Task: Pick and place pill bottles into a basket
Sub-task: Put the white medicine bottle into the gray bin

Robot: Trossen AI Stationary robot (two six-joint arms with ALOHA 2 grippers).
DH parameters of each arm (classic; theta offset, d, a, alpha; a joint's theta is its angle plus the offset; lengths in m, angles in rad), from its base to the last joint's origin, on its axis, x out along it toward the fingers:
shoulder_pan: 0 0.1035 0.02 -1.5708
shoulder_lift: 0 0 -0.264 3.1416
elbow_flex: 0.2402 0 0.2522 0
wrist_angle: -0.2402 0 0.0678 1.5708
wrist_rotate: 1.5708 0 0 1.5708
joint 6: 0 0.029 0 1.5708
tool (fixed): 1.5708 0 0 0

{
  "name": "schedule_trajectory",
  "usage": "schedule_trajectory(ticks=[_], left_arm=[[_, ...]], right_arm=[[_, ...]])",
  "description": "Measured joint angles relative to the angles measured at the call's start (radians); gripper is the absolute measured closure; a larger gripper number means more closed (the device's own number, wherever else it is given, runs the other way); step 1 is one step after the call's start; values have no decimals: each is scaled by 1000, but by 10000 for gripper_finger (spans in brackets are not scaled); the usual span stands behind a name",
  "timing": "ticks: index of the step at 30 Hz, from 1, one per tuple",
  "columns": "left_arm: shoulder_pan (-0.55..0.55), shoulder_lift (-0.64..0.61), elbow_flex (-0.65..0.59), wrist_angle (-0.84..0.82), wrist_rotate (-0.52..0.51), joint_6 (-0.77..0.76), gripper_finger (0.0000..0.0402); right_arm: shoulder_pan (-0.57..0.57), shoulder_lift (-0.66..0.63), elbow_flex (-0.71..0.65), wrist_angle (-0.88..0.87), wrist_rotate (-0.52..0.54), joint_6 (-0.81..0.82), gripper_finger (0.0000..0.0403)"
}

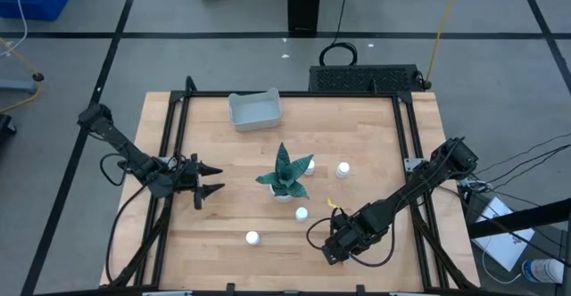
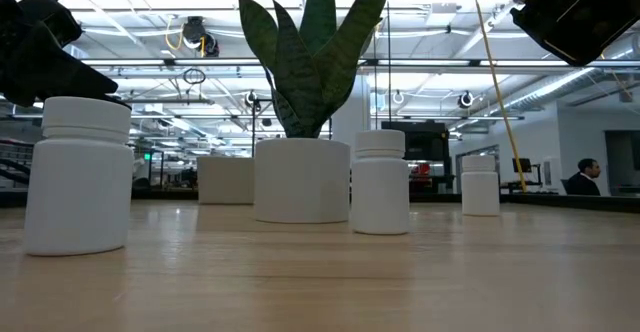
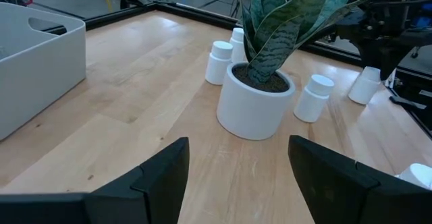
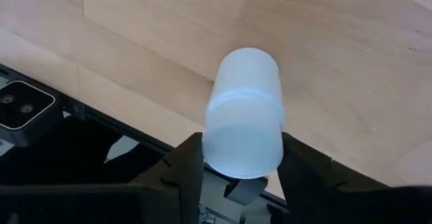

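Right jaws: we see the right gripper [image 4: 240,158] pinching a bottle [image 4: 243,113], one dark finger on each side of it, the bottle upright over the bench [image 1: 223,153] near its 5 o'clock corner; from above the right gripper [image 1: 337,242] hides that bottle.
Left jaws: we see the left gripper [image 1: 211,178] spread with nothing between its fingers [image 3: 158,177], at 9 o'clock of the bench, pointing at the plant [image 1: 285,176].
Bottles on the bench: we count four standing upright — one at 6 o'clock [image 1: 252,238], one just beside the plant at its 5 o'clock [image 1: 302,213], two near the plant at its 3 o'clock [image 1: 343,168].
Basket: we see the basket [image 1: 255,110] at 12 o'clock of the bench, against the far edge, with no bottle in it.
Plant: it stands in a white pot [image 3: 255,102] at the bench's middle.
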Motion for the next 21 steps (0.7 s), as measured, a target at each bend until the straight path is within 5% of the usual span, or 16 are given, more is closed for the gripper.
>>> schedule_trajectory(ticks=[11,21], left_arm=[[0,0,0,12,7,-15,144],[1,0,0,285,-28,-399,144]], right_arm=[[-3,-2,0,142,63,19,255],[-48,-49,0,361,218,-12,255]])
